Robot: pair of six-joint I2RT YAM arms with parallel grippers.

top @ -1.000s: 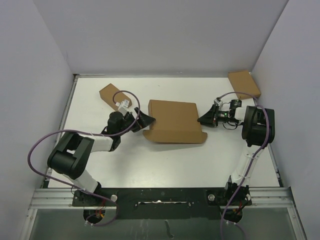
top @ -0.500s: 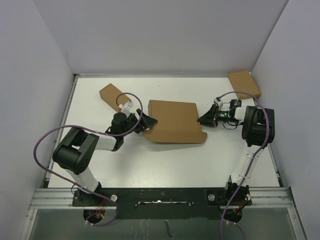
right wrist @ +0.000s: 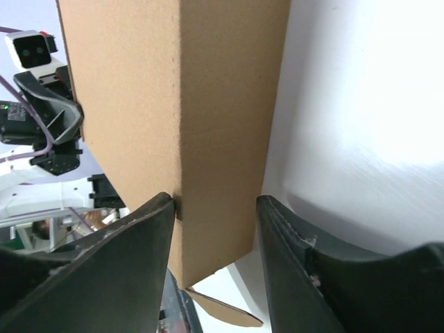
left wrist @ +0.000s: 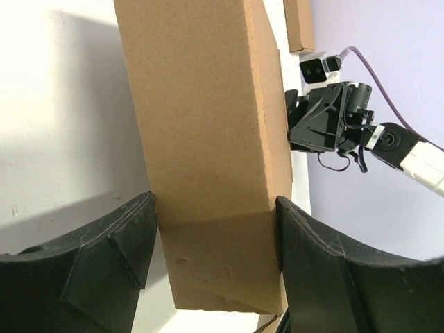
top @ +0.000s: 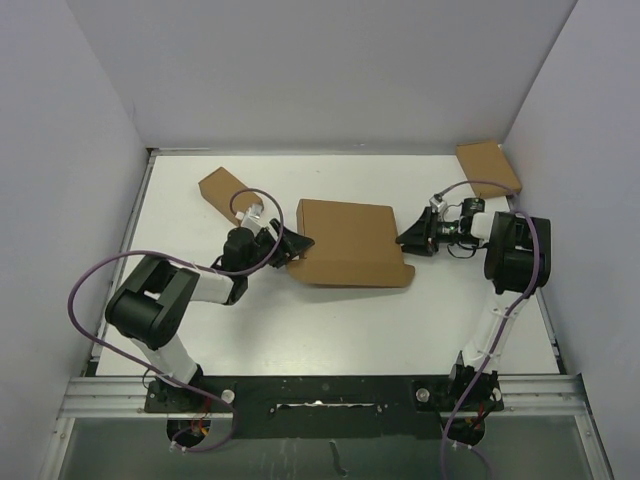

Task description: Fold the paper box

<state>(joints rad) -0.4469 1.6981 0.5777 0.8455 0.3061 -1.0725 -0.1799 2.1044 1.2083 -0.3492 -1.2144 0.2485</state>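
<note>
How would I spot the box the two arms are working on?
Start at the white table. In its middle, between the left gripper and the right gripper, sits the paper box. It is the largest brown cardboard piece; the smaller left box and the smaller right box lie apart, toward the far edge.

Paper box [left wrist: 201, 139]: far end cut off by the top edge in both wrist views; underside hidden throughout, but a flap can be made out. Left gripper [left wrist: 215, 208] and right gripper [right wrist: 215, 201]: finger bases cut off by the lower edge; the left pads press the cardboard; whether the right pads press it or merely flank it cannot be told. Small cardboard box [left wrist: 299, 24]: upper part cut off in the left wrist view. Top view: fingertips too small to resolve.
</note>
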